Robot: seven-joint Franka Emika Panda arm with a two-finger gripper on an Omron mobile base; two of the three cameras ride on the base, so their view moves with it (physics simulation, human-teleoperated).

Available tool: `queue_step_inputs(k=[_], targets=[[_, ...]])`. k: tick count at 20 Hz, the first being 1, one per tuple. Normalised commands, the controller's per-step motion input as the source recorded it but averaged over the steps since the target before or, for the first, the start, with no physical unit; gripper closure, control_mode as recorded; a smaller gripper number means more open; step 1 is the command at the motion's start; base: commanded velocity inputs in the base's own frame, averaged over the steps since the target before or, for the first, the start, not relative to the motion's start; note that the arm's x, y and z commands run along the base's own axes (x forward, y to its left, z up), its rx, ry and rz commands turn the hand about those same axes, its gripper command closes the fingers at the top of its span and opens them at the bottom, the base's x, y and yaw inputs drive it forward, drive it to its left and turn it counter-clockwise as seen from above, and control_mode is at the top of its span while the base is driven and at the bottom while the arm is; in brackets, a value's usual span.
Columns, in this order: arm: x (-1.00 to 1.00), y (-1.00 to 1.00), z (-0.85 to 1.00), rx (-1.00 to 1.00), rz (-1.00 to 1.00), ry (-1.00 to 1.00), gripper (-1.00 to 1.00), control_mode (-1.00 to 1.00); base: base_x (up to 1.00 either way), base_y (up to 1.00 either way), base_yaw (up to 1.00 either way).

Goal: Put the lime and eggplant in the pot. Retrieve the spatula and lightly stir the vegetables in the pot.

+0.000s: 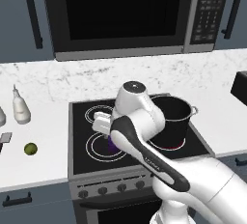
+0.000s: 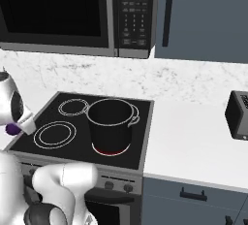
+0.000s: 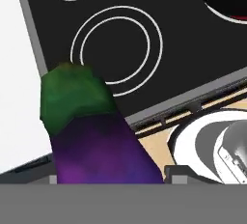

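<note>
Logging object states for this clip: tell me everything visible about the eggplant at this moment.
The eggplant is a glossy purple oval with a faceted green stem cap. In the hand view it fills the lower left, cap pointing away from the camera, seen against the black stovetop and the white counter. From the left base view a sliver of purple peeks out behind the arm, over the front left burner ring. It seems lifted in the hand, but the fingers' contact is hidden. It is not in the pot.

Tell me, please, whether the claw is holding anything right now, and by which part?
The claw holds the eggplant, lifted over the front left burner. The hold is on its purple lower body, with the green stem cap pointing away; the exact contact points are hidden.
</note>
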Motion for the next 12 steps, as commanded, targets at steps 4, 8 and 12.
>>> queue_step_inputs(k=[4,8,12], targets=[[-0.09,-1.00,0.78,-0.03,-0.24,-0.04,1.00,-1.00,0.00,0.00,0.00],[0.00,-0.82,0.92,-0.04,-0.16,-0.07,1.00,-1.00,0.00,0.00,0.00],[0.01,-0.79,0.79,-0.07,-0.07,-0.05,1.00,-1.00,0.00,0.00,0.00]])
